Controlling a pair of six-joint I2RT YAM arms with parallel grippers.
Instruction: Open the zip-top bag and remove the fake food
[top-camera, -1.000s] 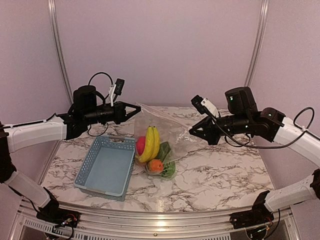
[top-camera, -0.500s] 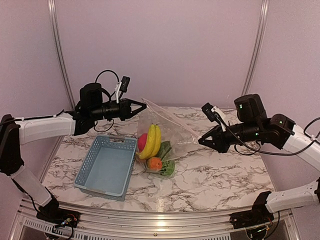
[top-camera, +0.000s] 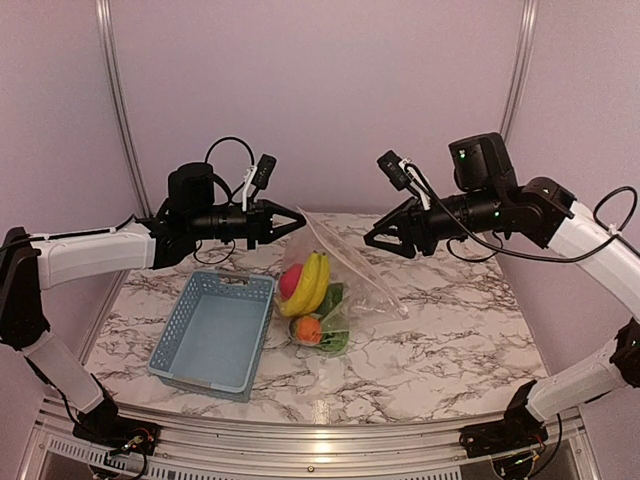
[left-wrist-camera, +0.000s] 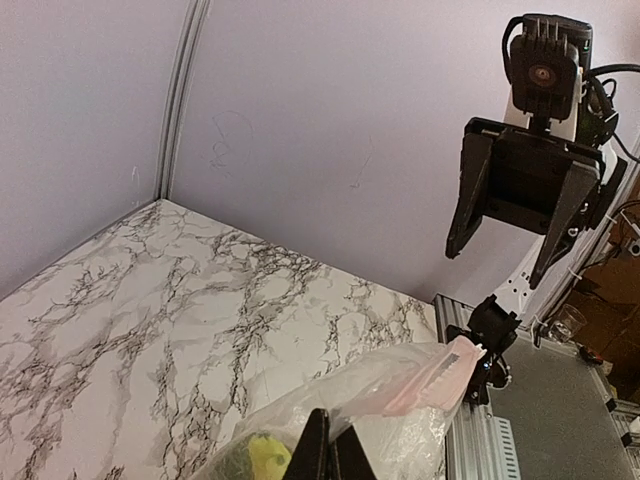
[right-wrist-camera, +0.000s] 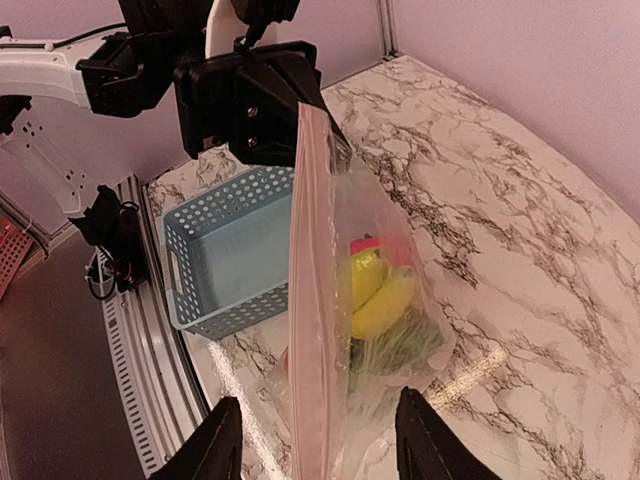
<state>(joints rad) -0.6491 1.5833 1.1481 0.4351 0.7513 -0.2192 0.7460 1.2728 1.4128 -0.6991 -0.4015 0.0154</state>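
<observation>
Grey-veined white marble tabletop (top-camera: 450, 340), lilac walls (top-camera: 320, 100). Left gripper (top-camera: 300, 218) pinches the zip-top bag (top-camera: 355, 265), fake food (top-camera: 310, 285) inside, by its zip edge. Right gripper (top-camera: 370, 242) gapes, holding nothing.

No lettering, label, brand, number or sign can be read in any of the views
</observation>
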